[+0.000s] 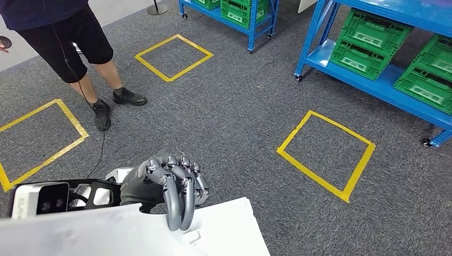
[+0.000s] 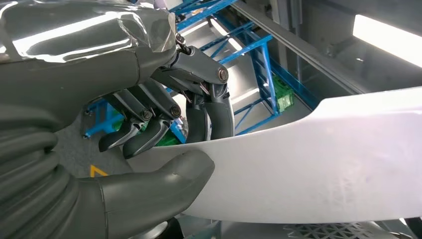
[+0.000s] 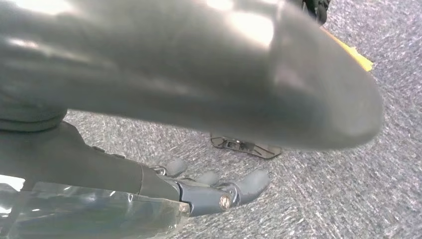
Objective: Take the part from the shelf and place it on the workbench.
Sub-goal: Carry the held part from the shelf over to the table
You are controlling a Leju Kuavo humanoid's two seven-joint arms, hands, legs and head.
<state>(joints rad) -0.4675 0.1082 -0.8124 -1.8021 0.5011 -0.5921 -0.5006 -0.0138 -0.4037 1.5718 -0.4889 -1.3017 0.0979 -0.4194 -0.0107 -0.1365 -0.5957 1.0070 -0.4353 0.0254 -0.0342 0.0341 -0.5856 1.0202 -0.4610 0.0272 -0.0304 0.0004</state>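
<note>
The part is a flat white panel (image 1: pixel 224 229) at the bottom of the head view, carried low in front of my body. My left hand (image 1: pixel 165 186) grips its edge, with the fingers curled over the top. In the left wrist view the thumb presses the panel (image 2: pixel 323 164) from one side and the dark fingers (image 2: pixel 209 114) wrap over the other. In the right wrist view my right hand (image 3: pixel 164 184) hangs over the grey carpet, fingers stretched out and apart, holding nothing.
A person (image 1: pixel 80 48) stands on the carpet at the upper left, a thin cable trailing beside their feet. Blue shelves (image 1: pixel 368 80) with green crates (image 1: pixel 368 45) stand at the upper right, and another shelf (image 1: pixel 234 18) at the back. Yellow tape squares (image 1: pixel 312 175) mark the floor.
</note>
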